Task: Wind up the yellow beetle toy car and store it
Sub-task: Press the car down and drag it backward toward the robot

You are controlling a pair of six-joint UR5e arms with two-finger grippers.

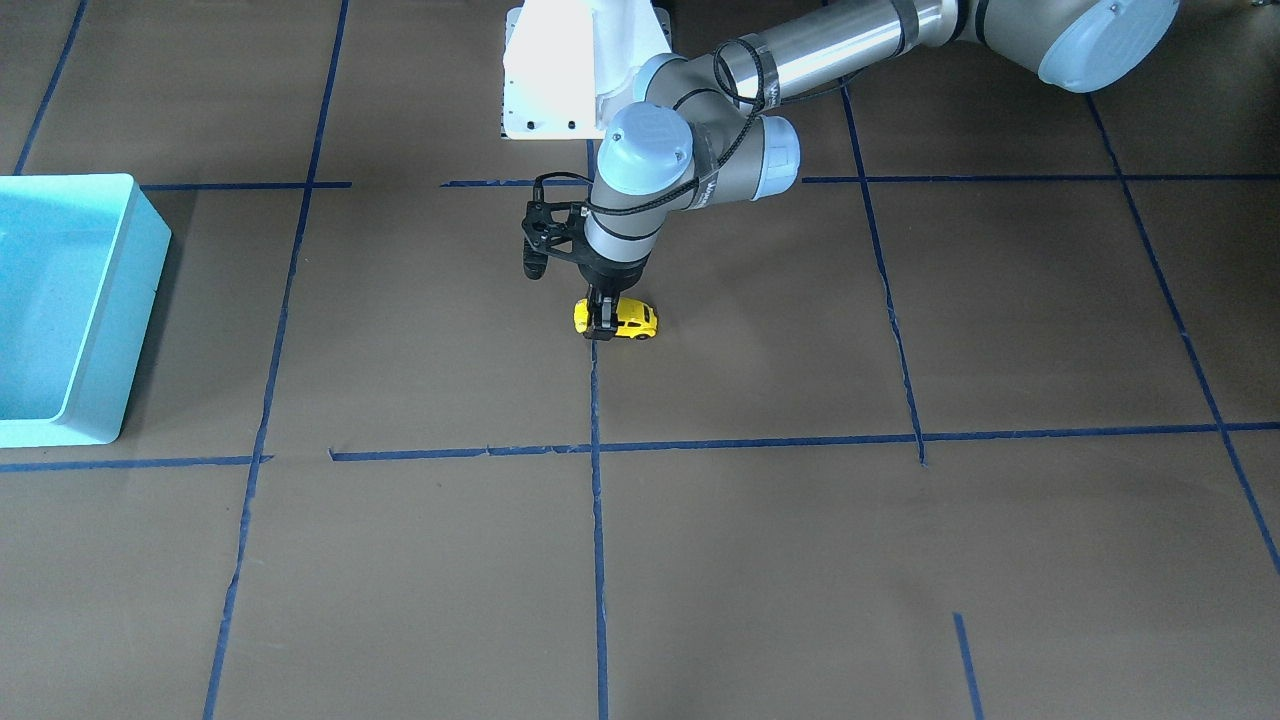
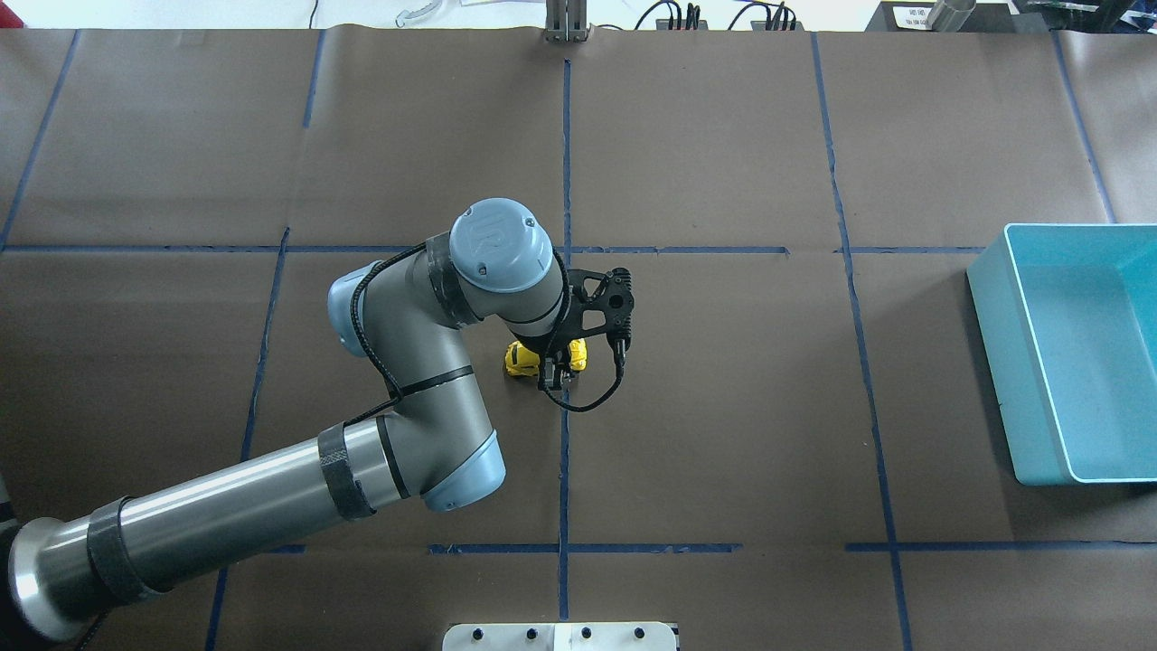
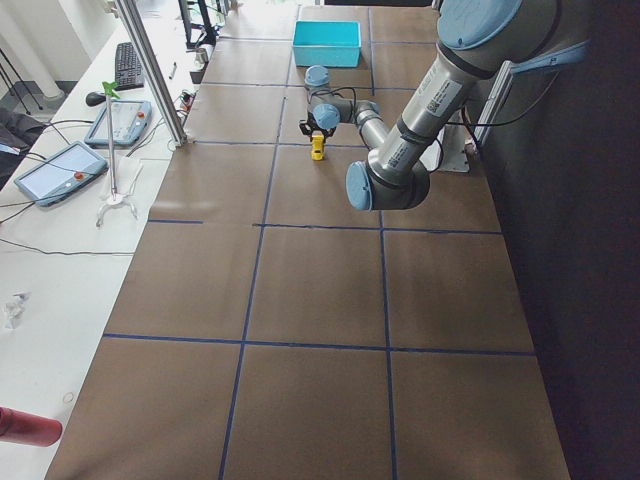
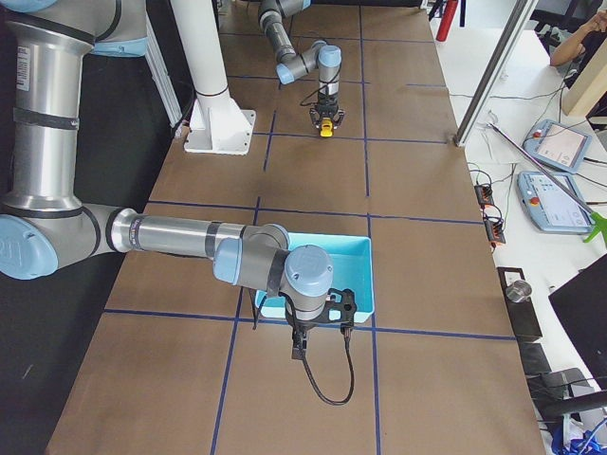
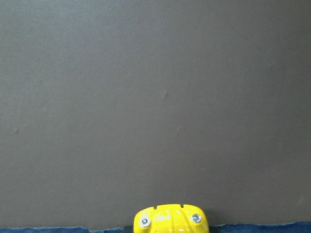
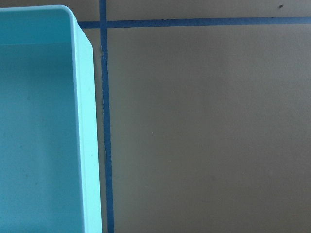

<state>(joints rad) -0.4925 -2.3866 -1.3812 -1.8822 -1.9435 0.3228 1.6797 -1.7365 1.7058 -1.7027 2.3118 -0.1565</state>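
Note:
The yellow beetle toy car sits on the brown table near a blue tape line at the centre. My left gripper points straight down over its middle, with the fingers closed against its sides. From overhead the car shows on both sides of the left gripper. The left wrist view shows only the car's rounded end at the bottom edge. My right gripper shows only in the exterior right view, beside the blue bin; I cannot tell whether it is open or shut.
The blue bin stands open at the table's right end, far from the car, and is empty where I see inside it. Its rim fills the left of the right wrist view. The white robot base stands behind the car.

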